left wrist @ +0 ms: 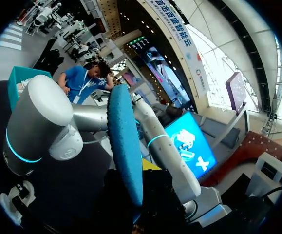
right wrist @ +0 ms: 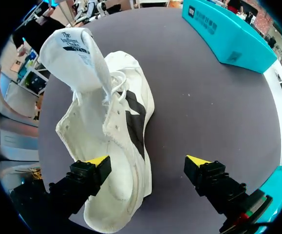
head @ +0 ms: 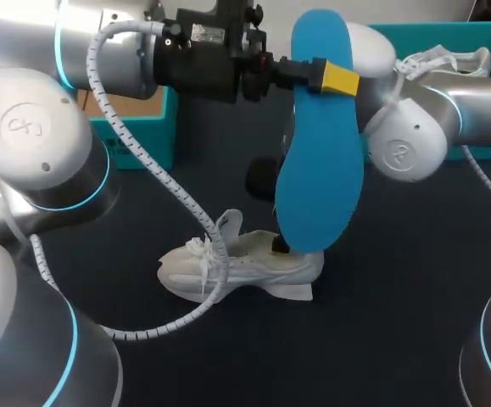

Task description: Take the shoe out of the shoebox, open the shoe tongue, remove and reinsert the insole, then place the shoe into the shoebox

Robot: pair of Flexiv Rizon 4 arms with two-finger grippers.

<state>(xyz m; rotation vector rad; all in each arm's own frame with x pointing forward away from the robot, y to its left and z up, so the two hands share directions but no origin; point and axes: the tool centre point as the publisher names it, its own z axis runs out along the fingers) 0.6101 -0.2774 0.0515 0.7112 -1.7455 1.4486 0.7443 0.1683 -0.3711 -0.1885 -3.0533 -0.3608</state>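
The left gripper (head: pixel 320 75) clamps the blue insole (head: pixel 317 170) upright in the air, its far finger hidden behind it. Below, the shoe (head: pixel 245 267) sits on the table (head: pixel 398 297), tongue (right wrist: pixel 75 53) raised. The right gripper (right wrist: pixel 148 163) gapes over its heel, and the insole mostly hides it in the head view.

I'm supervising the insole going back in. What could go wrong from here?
The left gripper holds the blue insole near its upper end only, so the long free part may swing or buckle against the shoe. The right gripper is open, with one finger by the heel, and is not clamping the shoe. The shoe might therefore slide on the table when pushed.
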